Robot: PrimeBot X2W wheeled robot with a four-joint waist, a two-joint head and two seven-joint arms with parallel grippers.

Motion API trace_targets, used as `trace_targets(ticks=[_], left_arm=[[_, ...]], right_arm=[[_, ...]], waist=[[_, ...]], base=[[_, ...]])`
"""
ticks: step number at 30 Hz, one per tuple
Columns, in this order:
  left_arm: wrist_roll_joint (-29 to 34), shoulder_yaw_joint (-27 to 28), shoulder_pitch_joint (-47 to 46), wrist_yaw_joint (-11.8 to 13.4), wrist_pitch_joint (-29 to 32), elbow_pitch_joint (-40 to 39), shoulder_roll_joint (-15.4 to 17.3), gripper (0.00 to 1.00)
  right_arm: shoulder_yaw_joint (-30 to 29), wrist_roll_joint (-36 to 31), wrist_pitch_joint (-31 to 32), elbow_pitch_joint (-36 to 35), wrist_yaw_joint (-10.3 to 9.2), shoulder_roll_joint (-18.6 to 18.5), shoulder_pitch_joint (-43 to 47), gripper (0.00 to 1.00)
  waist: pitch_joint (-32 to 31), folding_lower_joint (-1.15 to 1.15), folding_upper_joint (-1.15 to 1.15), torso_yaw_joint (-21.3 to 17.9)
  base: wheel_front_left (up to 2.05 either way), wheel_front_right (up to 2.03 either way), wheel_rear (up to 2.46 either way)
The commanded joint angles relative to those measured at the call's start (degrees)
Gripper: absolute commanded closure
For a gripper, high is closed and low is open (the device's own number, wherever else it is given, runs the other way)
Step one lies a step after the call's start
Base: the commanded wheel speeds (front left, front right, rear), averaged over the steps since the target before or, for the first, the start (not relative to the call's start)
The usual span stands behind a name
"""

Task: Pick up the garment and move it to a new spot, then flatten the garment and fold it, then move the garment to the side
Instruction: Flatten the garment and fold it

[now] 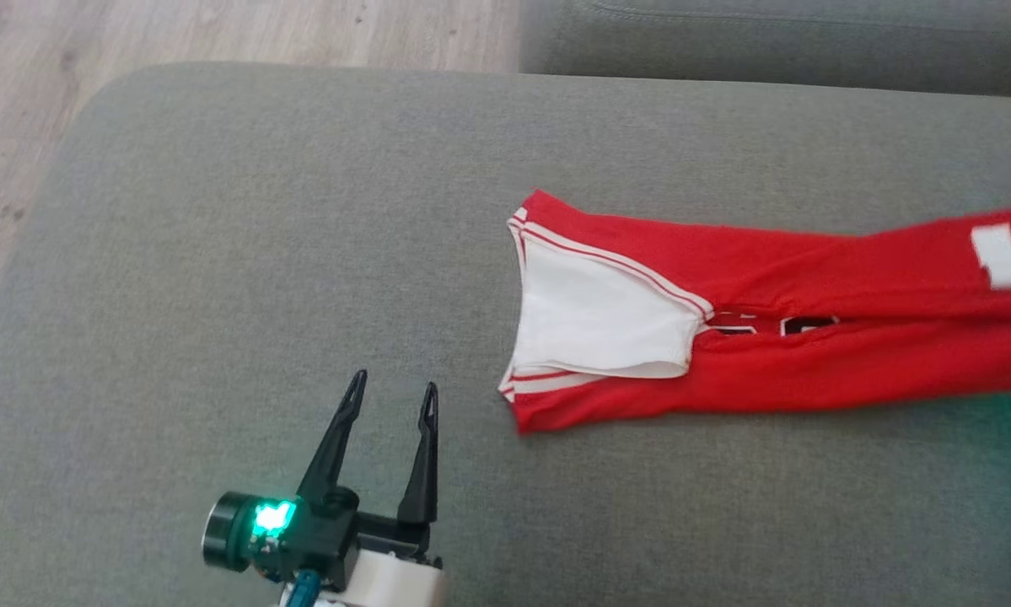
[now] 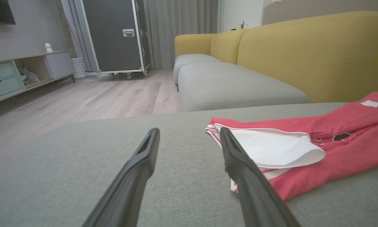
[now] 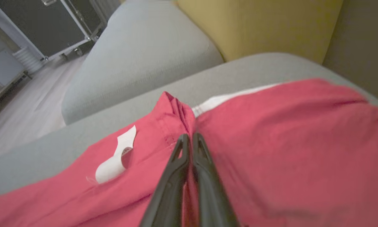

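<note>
A red garment (image 1: 775, 337) with white trim and a white inner panel lies stretched across the grey cushion (image 1: 260, 253), running off the right edge of the head view. My left gripper (image 1: 391, 394) stands open over bare cushion, a little left of the garment's near end (image 2: 270, 148); its fingers (image 2: 239, 164) hold nothing. In the right wrist view my right gripper (image 3: 190, 136) is shut on a raised fold of the red garment (image 3: 270, 132), with cloth pinched between the fingertips. A white label (image 3: 114, 160) lies on the cloth to the left of it.
A second grey cushion (image 2: 226, 85) and a yellow sofa back (image 2: 302, 53) lie beyond the garment. Wooden floor (image 1: 218, 34) borders the cushion at the far left. A black wheeled case (image 2: 116, 34) and a low cabinet (image 2: 18, 72) stand across the room.
</note>
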Motion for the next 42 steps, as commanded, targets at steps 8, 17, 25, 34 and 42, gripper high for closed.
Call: trace_targets(ticks=[8, 17, 25, 34, 42], left_arm=[[1.2, 4.1, 0.0, -2.0, -0.5, -0.7, -2.5, 0.00], [2.1, 5.4, 0.2, -4.2, -0.5, 0.0, -4.4, 0.00], [3.0, 5.6, -0.1, -5.8, -0.5, 1.0, -5.3, 0.00], [3.7, 5.2, -0.5, -7.3, -0.5, 2.2, -6.0, 0.00], [4.0, 4.8, -0.5, -7.5, -0.5, 2.8, -6.3, 0.00]], right_arm=[[-3.2, 2.4, 5.9, -21.2, -0.04, 3.9, 1.3, 1.00], [-7.1, -5.5, 16.7, -38.5, -0.04, 21.3, 4.0, 1.00], [-2.9, -10.0, 20.5, -40.3, -0.04, 28.3, 4.6, 1.00], [7.8, -2.6, 12.0, -29.5, -0.04, 28.5, 2.2, 1.00], [16.2, 2.7, 4.6, -19.2, -0.04, 28.5, -3.0, 1.00]], waist=[[-0.6, 0.00, 0.00, -0.3], [-0.5, 0.00, 0.00, 2.7], [-0.4, 0.00, 0.00, 5.8], [-0.3, 0.00, 0.00, 9.3], [0.2, 0.00, 0.00, 11.5]], base=[[0.00, 0.00, 0.00], [0.00, 0.00, 0.00], [0.00, 0.00, 0.00], [0.00, 0.00, 0.00], [0.00, 0.00, 0.00]])
